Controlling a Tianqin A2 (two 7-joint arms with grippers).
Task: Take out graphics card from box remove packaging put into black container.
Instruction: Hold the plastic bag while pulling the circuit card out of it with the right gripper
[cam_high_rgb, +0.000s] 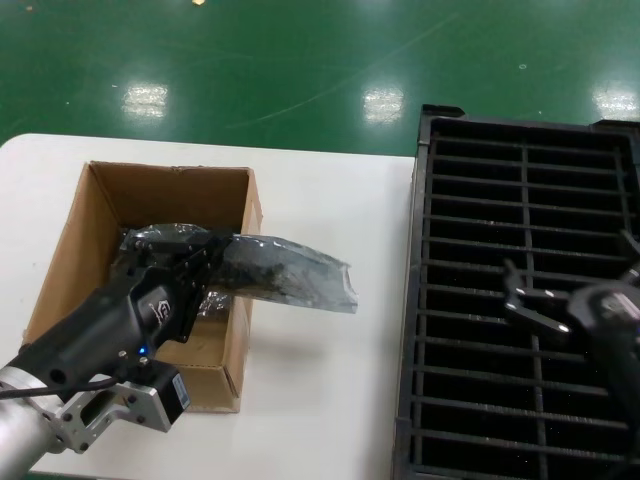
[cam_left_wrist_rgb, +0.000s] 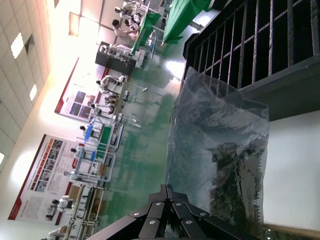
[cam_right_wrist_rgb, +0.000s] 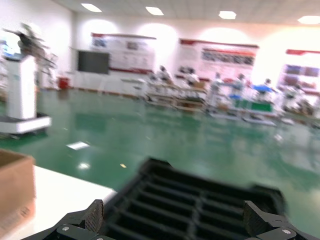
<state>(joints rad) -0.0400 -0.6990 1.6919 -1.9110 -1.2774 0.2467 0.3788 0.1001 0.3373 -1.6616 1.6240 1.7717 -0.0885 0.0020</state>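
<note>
Graphics card (cam_high_rgb: 285, 272), bagged, pinched by left hand (cam_high_rgb: 196, 262), overhangs box (cam_high_rgb: 240, 330) edge; right hand (cam_right_wrist_rgb: 175, 220) spread.

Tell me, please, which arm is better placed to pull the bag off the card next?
Probably the right gripper: it hangs open and empty over the black tray, while the left gripper is shut on the bag above the box.

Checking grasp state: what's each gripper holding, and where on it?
Left gripper is shut on one end of the bagged graphics card, lifted above the box. Right gripper is open, empty, over the black container.
</note>
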